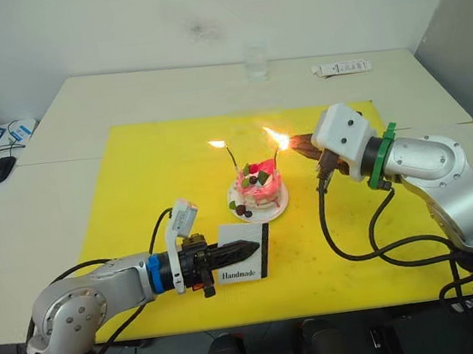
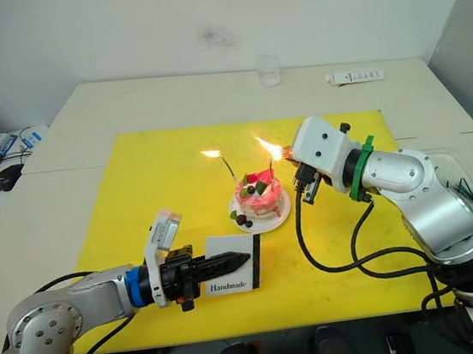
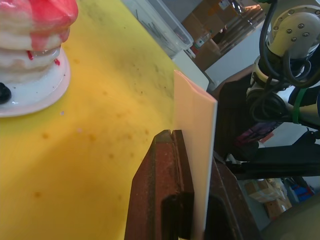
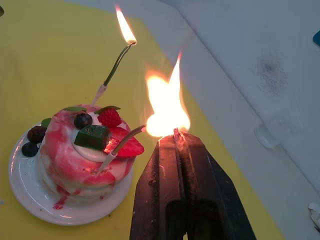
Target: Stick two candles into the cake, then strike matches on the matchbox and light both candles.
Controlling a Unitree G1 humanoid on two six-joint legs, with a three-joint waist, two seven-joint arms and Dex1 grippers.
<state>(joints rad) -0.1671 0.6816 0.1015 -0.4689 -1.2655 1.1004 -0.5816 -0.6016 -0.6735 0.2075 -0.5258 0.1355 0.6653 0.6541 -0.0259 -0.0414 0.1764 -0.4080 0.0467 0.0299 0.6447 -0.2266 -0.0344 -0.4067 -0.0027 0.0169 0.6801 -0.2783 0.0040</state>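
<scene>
The pink cake (image 1: 258, 190) stands on its white plate (image 1: 239, 209) mid-mat. Two candles are stuck in it. The left candle (image 4: 114, 67) burns at its tip. The right candle (image 4: 125, 140) leans toward my right gripper (image 4: 176, 137), which is shut on a burning match (image 4: 176, 133); the match's large flame meets this candle's tip. In front of the cake, the white matchbox (image 1: 245, 260) is held up above the mat with my left gripper (image 1: 254, 246) shut on it.
A yellow mat (image 1: 135, 198) covers the table's middle. A clear glass (image 1: 256, 60) and a white flat item (image 1: 341, 67) lie at the far edge. A mouse (image 1: 0, 167) sits far left, a clear tray (image 2: 456, 172) on the right.
</scene>
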